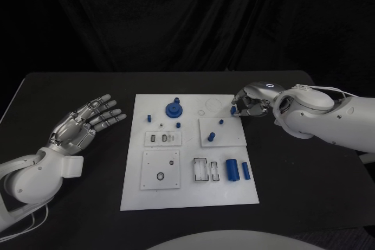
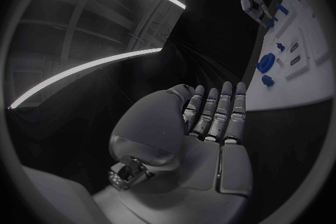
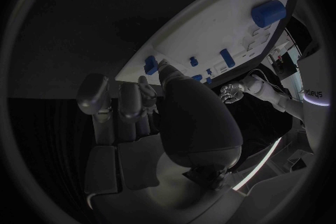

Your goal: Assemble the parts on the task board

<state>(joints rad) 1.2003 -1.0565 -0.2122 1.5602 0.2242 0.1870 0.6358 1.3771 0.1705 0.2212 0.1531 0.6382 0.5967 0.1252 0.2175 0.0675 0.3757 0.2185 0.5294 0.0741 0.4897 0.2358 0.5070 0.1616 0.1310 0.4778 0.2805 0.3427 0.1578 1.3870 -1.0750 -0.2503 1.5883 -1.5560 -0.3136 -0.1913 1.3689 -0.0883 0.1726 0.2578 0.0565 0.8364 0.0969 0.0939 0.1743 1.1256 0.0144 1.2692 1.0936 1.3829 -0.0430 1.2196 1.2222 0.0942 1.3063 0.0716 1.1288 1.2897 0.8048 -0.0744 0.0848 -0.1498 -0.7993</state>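
Observation:
The white task board [image 1: 187,198] lies in the middle of the table. At its far right corner my right hand [image 1: 251,103] has its fingers curled in and holds thumb and finger open around a small blue part [image 1: 233,109]; the right wrist view shows the thumb tip against that part [image 3: 150,65] at the board's edge. My left hand [image 1: 82,125] lies left of the board, holding nothing, fingers spread, and its straight fingers [image 2: 213,115] appear in the left wrist view. On the board are a blue gear [image 1: 173,109], a blue peg [image 1: 211,135] and two blue cylinders [image 1: 231,170].
Smaller white plates [image 1: 160,170] sit on the board, with a clear ring [image 1: 212,104] near its far edge. Black table surface [image 1: 312,196] runs along both sides of the board. A dark curtain hangs behind the table.

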